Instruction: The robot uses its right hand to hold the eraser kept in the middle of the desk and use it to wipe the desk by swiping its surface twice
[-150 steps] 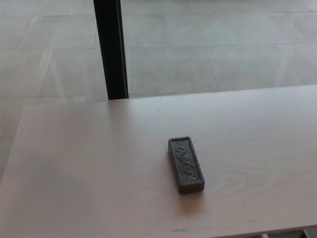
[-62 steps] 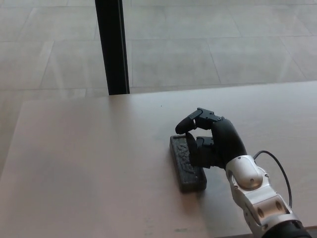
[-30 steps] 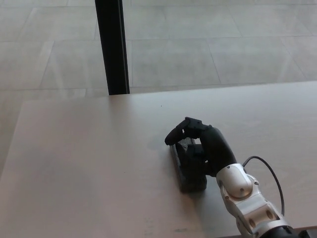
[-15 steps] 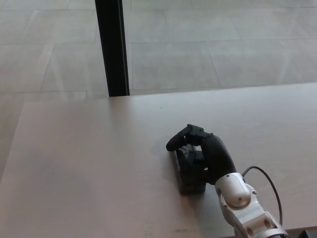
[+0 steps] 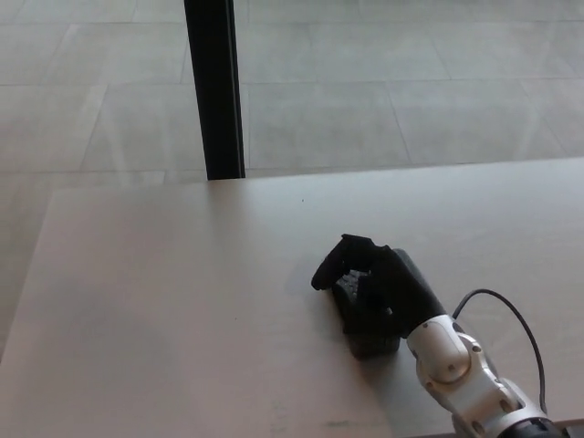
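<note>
While nothing of the left hand shows, pale tabletop fills the left and near part of the view, bare wood grain, its far edge running across the middle. Beyond that edge, far left of centre, a black post stands upright on the grey tiled floor, its base meeting the tabletop's far edge line. Right of centre, near side, the dark eraser lies flat on the tabletop, long axis running far-to-near, mostly covered; only its near end and a bit of its left side show. Right hand sits on top of the eraser, fingers curled down over its far end and left side, thumb side hidden, so it is clamped on the eraser. Hand touches the eraser; eraser touches the tabletop. Further right and nearer, the silver wrist and forearm come in from the near right corner, a black cable looping off beside the wrist above the tabletop.
</note>
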